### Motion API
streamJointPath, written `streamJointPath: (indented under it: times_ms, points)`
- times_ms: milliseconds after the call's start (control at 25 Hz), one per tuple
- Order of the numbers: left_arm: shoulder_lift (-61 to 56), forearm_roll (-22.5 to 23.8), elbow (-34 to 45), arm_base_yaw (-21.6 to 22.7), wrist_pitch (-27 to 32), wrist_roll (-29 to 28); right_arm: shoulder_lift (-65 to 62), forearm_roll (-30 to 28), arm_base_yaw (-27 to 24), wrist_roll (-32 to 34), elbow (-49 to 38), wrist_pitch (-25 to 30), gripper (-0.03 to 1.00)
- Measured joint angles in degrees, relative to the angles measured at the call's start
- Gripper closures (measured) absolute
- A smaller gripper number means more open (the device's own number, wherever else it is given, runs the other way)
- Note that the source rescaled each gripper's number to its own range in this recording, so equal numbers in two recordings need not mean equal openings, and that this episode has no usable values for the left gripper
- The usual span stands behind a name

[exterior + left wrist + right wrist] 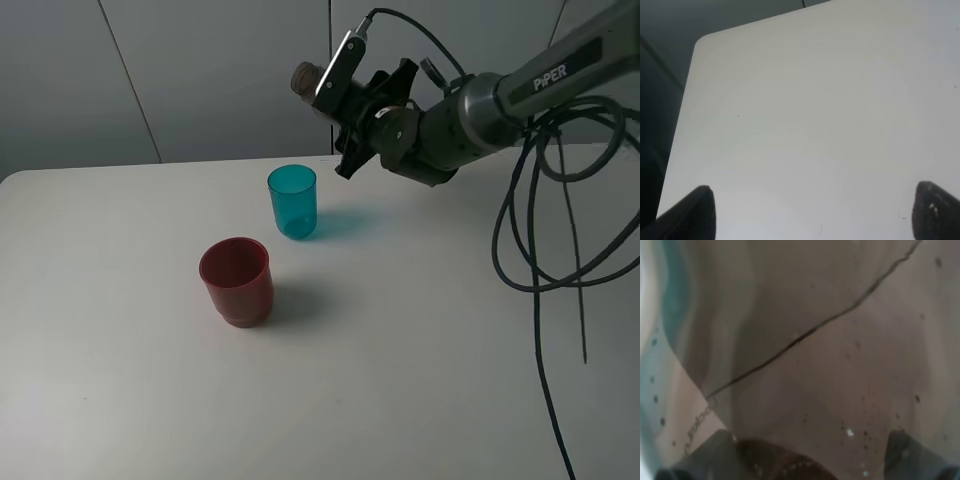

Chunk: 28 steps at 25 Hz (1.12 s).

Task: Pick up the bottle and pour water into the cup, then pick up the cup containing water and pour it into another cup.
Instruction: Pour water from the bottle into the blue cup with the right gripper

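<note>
The bottle (305, 78) is held tipped on its side in the air, its narrow neck pointing left, up and to the right of the teal cup (292, 201). My right gripper (352, 108) is shut on the bottle's body, which the wrist camera mostly hides. In the right wrist view the smoky bottle (805, 355) fills the picture between the fingers (715, 455). The teal cup stands upright on the table. The red cup (237, 280) stands upright in front of it and to its left. My left gripper (812, 215) is open over bare table with nothing between its fingers.
The white table (420, 360) has a rounded far-left corner (702, 42). Black cables (540, 260) hang in loops from the right arm down over the table's right side. A grey wall stands behind the table.
</note>
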<state>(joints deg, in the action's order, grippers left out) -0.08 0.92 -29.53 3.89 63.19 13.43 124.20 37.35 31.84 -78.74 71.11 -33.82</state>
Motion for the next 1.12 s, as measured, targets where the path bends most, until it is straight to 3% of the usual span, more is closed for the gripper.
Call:
streamJointPath:
  times_ms: [240,560,1120]
  points:
    - [0.0,0.0,0.0,0.0,0.0,0.0,1.91,-0.62,0.0,-2.41,0.0,-0.84,0.95]
    - [0.0,0.0,0.0,0.0,0.0,0.0,2.77,-1.41,-0.86,-13.56,0.0,-2.34,0.95]
    - [0.0,0.0,0.0,0.0,0.0,0.0,2.77,-4.46,-0.98,-26.68,0.0,-2.68,0.95]
